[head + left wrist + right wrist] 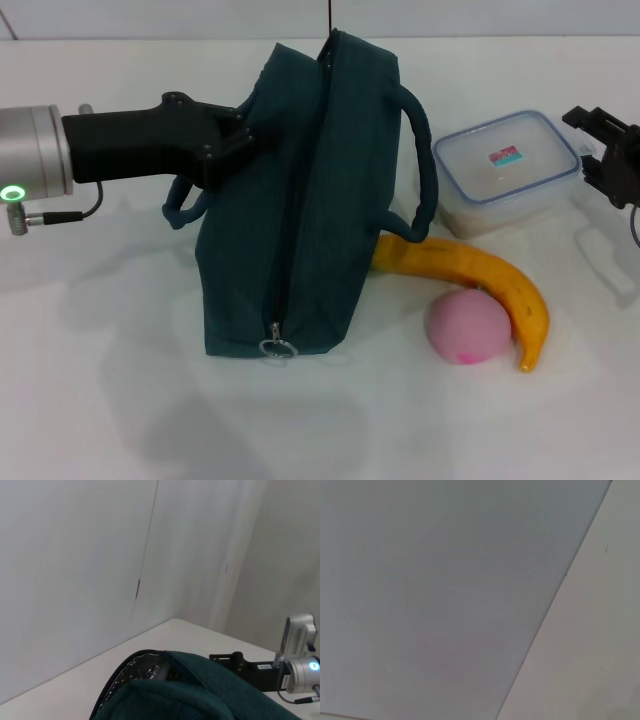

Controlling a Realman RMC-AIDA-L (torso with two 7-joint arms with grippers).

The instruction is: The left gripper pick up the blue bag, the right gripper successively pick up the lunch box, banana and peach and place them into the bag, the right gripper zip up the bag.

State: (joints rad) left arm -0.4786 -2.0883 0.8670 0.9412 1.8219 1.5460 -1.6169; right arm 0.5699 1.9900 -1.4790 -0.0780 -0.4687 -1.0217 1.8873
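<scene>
The blue bag (300,200) stands in the middle of the white table (100,400) and is taken as the landmark; its zip line runs along the top from the far end to the ring pull (278,347) at the near end, and whether the mouth is parted cannot be told from the head view. The left gripper (238,135) is pressed against the bag's left flank near the far end, beside the left handle loop (185,210); its fingers appear to be closed on the fabric or the strap there, though the contact itself is partly hidden.

To the bag's right the lunch box (508,168) lies with its lid clipped on; the banana (480,275) lies nearer, its stem end touching the bag's lower right side; the peach (466,327) sits against the banana's inner curve. The right gripper (612,150) hovers just beyond the lunch box on the side away from the bag; its fingers are parted.

The step in hand is judged to be holding the bag steady while the right gripper goes to grasp the lunch box; it would be done well if the hold were confirmed on the handle rather than loose cloth, the bag kept still so that the banana is not dragged, and the mouth left facing upward and slack for the lunch box.
</scene>
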